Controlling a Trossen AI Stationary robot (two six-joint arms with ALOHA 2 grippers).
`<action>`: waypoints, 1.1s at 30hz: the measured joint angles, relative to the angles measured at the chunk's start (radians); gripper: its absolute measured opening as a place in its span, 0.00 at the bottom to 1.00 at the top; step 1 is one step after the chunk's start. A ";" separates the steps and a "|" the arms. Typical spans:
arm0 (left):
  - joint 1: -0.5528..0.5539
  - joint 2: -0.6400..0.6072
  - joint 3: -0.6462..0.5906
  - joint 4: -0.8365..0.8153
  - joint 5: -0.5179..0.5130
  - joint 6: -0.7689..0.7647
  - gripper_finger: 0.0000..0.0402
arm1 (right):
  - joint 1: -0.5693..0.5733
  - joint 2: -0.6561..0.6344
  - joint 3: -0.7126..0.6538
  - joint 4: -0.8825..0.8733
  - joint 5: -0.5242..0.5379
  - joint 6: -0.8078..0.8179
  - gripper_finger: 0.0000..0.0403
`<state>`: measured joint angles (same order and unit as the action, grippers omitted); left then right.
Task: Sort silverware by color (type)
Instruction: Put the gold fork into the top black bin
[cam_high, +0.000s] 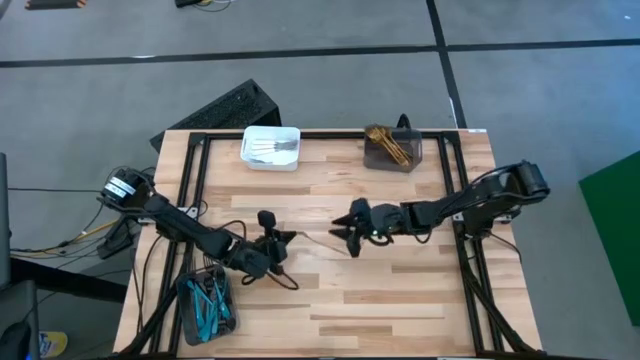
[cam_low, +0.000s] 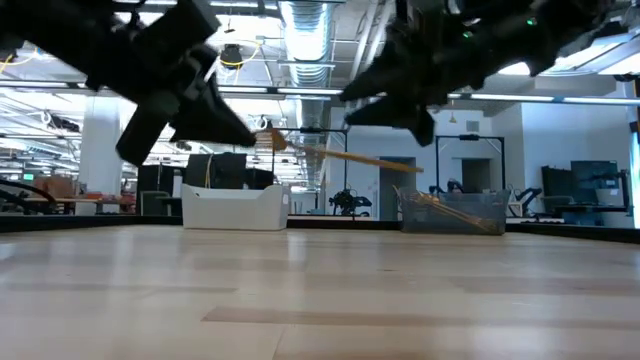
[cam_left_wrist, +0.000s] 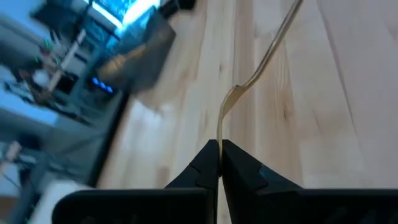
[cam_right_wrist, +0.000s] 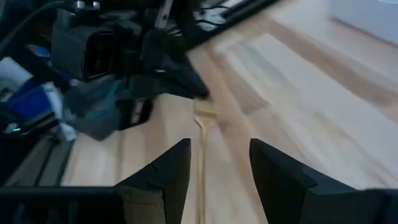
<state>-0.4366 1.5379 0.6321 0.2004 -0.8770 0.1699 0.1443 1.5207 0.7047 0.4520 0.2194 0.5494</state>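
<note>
While the left end effector (cam_left_wrist: 220, 155) pinches a gold fork (cam_left_wrist: 258, 65) by its tines above mid-table, the right end effector (cam_right_wrist: 217, 163) moves, part open, toward the handle — it should close squarely on the handle before the left lets go, then carry it to the gold bin (cam_high: 393, 149).

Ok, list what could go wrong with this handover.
The left end effector pinches only the tip of the gold fork, so the fork could pivot or slip. The right end effector is open near the handle; if the left lets go early, the fork may fall to the table.
</note>
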 joint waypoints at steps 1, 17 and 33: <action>0.000 -0.003 0.010 0.001 0.001 0.040 0.00 | 0.000 0.014 0.013 0.013 -0.025 -0.007 0.47; 0.081 -0.003 0.130 0.000 0.059 0.283 0.00 | -0.010 0.187 0.130 -0.014 -0.181 -0.088 0.44; 0.179 -0.003 0.136 0.011 0.094 0.164 0.01 | -0.026 0.013 0.135 -0.330 0.203 -0.330 0.05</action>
<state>-0.2577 1.5347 0.7684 0.2119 -0.7826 0.3338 0.1182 1.5337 0.8395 0.1216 0.4225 0.2195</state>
